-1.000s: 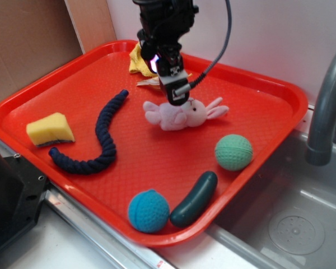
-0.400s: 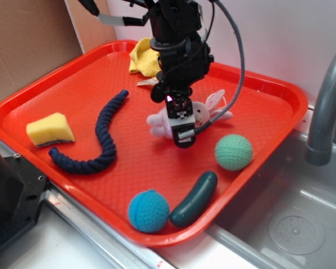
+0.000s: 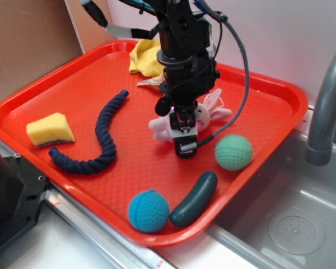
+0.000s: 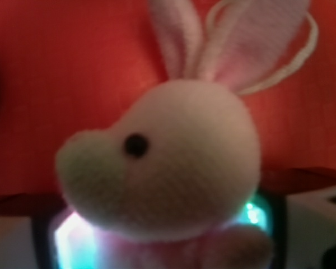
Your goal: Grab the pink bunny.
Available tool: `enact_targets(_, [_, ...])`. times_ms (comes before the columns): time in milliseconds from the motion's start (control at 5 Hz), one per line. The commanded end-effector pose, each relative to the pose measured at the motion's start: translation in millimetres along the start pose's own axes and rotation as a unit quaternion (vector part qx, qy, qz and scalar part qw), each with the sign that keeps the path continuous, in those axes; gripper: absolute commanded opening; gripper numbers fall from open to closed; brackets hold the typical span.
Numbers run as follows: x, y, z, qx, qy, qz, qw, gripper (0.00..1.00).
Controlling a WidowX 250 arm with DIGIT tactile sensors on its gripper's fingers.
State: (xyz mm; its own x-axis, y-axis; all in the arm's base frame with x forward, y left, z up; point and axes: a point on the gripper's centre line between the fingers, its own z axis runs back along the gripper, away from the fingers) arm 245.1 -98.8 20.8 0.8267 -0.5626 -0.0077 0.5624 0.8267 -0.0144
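The pink bunny (image 3: 205, 115) lies on its side near the middle of the red tray (image 3: 61, 84), ears pointing right. My gripper (image 3: 182, 138) is lowered straight over its body, one finger on each side, and hides most of the torso. In the wrist view the bunny's whitish head (image 4: 168, 168) fills the frame with its ears pointing up. Its pink body sits between my gripper (image 4: 159, 246), whose dark fingers stand wide apart at either side. The jaws look open around the bunny, not pressed on it.
On the tray are a green ball (image 3: 233, 152), a blue ball (image 3: 148, 210), a dark green cucumber (image 3: 194, 199), a navy rope (image 3: 101, 140), a yellow sponge (image 3: 50, 129), a yellow cloth (image 3: 148, 56) and a tan shell (image 3: 148, 83). A sink (image 3: 302, 218) and faucet (image 3: 327, 101) are at the right.
My gripper has moved forward from behind the bunny and come down over its body, so the fingers now straddle it. The bunny has shifted slightly.
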Motion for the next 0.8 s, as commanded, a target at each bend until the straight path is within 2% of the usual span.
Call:
enact_targets(0, [-32.8, 24.9, 58.7, 0.026, -0.017, 0.119, 0.992, 0.00])
enact_targets(200, [-88.1, 43.5, 106.7, 0.037, -0.053, 0.242, 0.968, 0.00])
enact_targets(400, [-128.4, 62.8, 155.5, 0.047, -0.063, 0.360, 0.929, 0.00])
enact_targets(600, [-115.9, 64.2, 205.2, 0.045, -0.068, 0.362, 0.929, 0.00])
